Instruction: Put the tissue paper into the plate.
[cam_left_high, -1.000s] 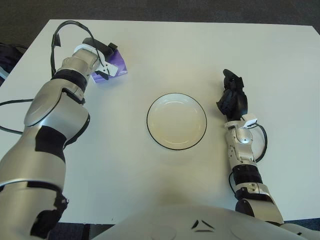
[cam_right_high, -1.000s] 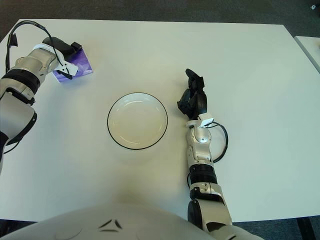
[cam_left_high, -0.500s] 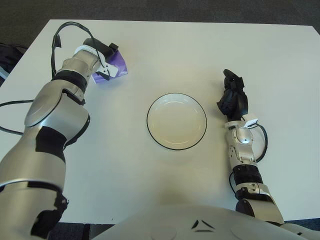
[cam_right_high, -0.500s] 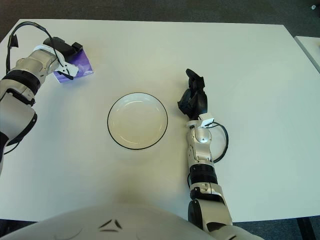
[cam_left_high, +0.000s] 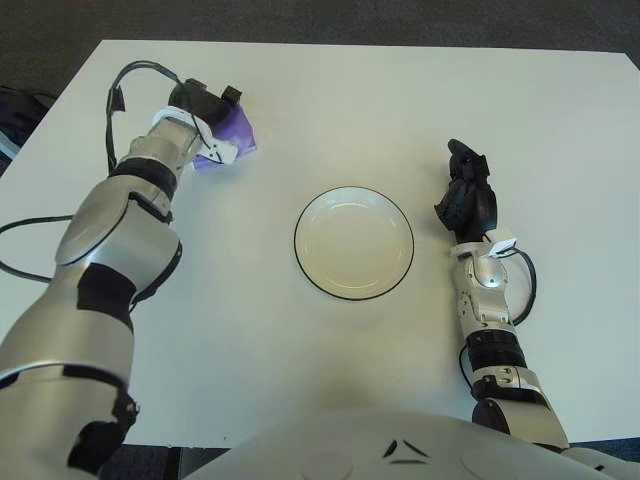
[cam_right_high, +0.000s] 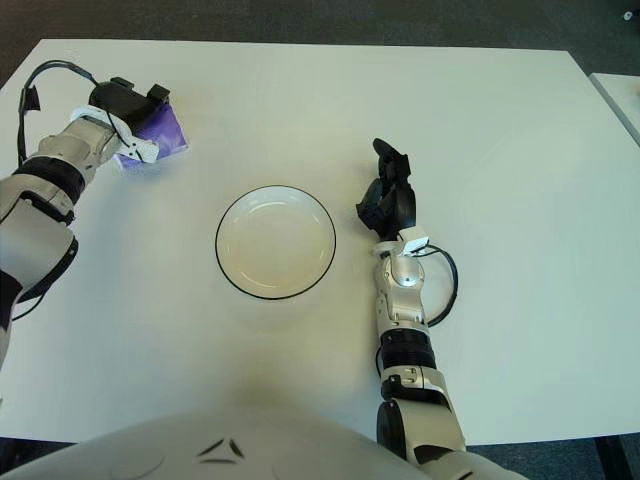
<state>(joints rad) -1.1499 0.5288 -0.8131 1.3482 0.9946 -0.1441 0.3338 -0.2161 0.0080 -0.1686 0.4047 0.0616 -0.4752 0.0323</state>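
Observation:
A purple tissue pack (cam_left_high: 234, 131) lies at the far left of the white table. My left hand (cam_left_high: 203, 102) is on it, black fingers curled over its top edge. It is hard to say whether the pack is lifted or still on the table. A white plate with a dark rim (cam_left_high: 353, 242) sits empty at the table's middle, well to the right of the pack. My right hand (cam_left_high: 466, 190) shows just right of the plate, fingers curled and holding nothing.
The white table (cam_left_high: 400, 110) stretches out on every side of the plate. A black cable (cam_left_high: 130, 75) loops off my left wrist near the table's far left corner. Dark floor lies beyond the far edge.
My left hand has shifted slightly nearer and to the right over the tissue pack, its wrist turning. The pack, plate and right hand stay put.

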